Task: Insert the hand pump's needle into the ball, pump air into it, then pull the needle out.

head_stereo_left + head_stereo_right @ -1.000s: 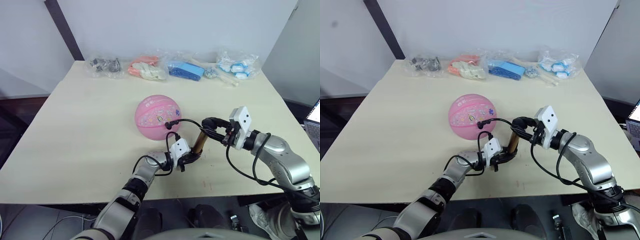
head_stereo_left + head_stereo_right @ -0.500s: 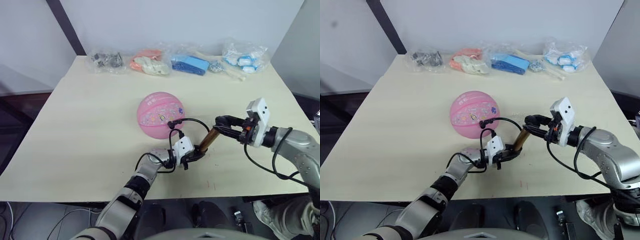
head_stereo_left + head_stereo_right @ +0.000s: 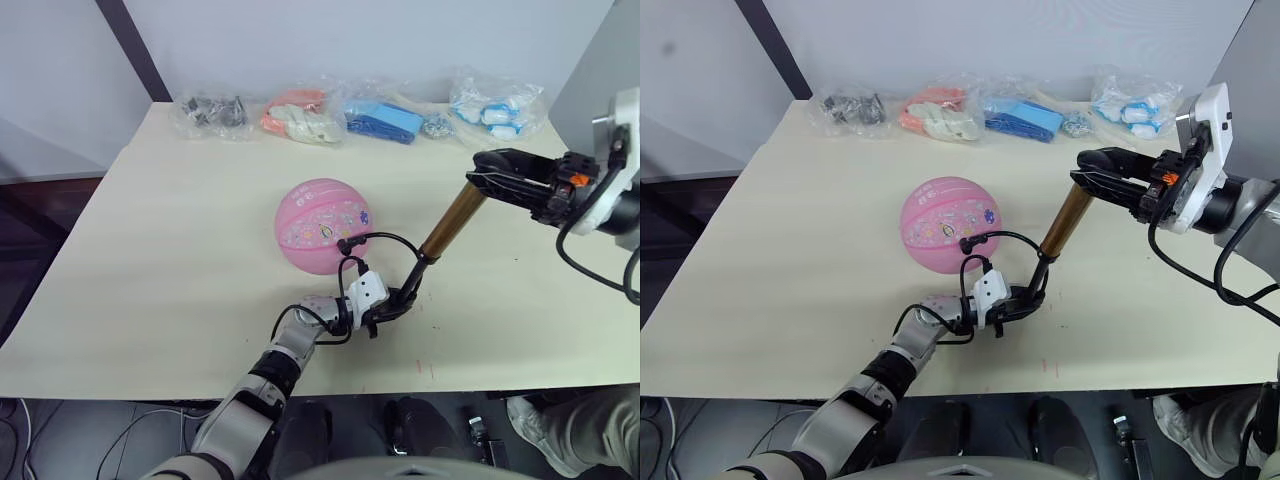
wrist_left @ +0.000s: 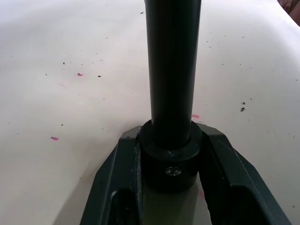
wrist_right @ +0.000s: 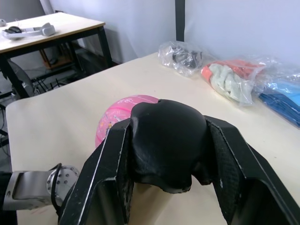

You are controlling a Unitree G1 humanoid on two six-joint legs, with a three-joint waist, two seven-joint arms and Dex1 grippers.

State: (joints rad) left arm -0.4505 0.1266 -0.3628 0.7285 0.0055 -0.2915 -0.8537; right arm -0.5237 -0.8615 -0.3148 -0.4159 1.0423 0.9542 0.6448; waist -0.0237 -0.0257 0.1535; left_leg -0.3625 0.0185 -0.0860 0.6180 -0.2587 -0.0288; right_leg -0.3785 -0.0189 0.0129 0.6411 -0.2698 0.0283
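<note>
Arms stretch hand pump [image 3: 452, 220] aslant beside ball [image 3: 322, 226]

**Silver arms, black fingers, white wrist boxes**

Both arms are silver-grey metal with rounded joint housings. The left arm [image 3: 290, 345] darkens to black segments nearer the shoulder. Each wrist carries a white box-shaped camera module, and thin black cables loop loosely beside it. The left gripper [image 3: 392, 306] and right gripper [image 3: 1102, 177] each have two matte black, flat-sided fingers. The right wrist shows a small orange-red detail by the fingers' base. The right forearm [image 3: 1240, 195] has a dark cylindrical section.
</note>
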